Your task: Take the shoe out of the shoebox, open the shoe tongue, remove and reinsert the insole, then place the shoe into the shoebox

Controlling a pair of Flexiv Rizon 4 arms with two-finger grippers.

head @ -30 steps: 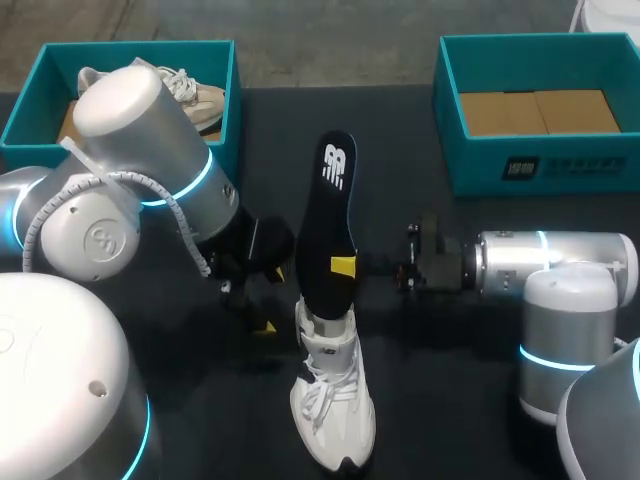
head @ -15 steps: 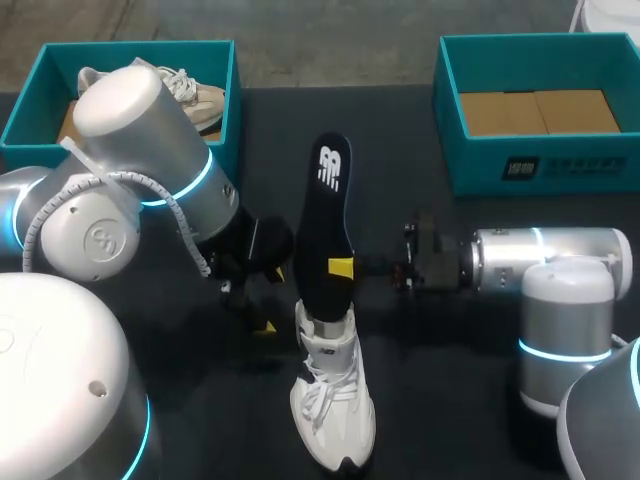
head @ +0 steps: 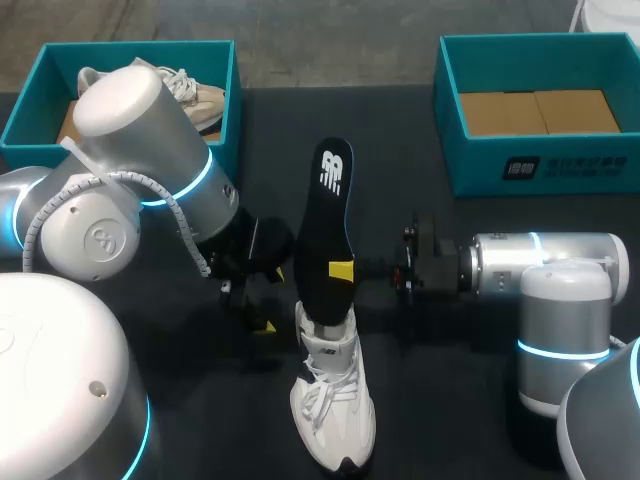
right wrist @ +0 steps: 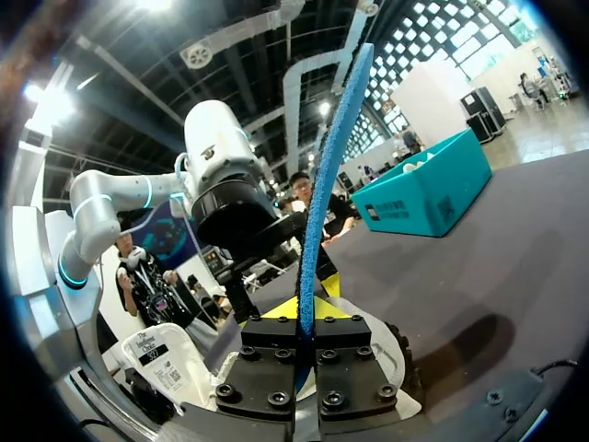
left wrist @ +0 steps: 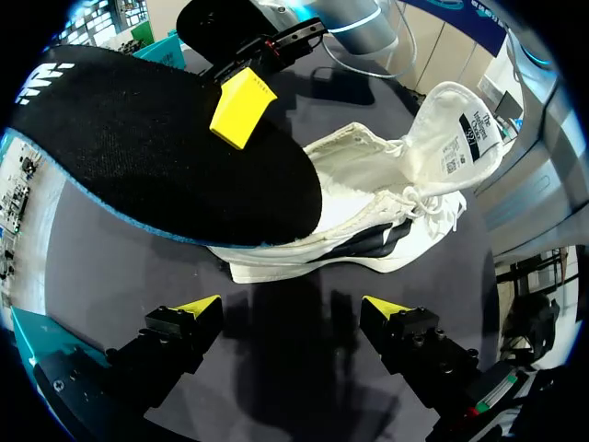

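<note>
Insole [head: 325,235], pinched in my right end effector [head: 342,268], runs twelve to six, lower end at the collar of the shoe [head: 333,410]. My left end effector [left wrist: 293,306] stands open, empty, at its nine o'clock.

Dark table [head: 400,130] — bearing white shoe [head: 335,410], left teal shoebox [head: 130,48], right teal shoebox [head: 560,165].
</note>
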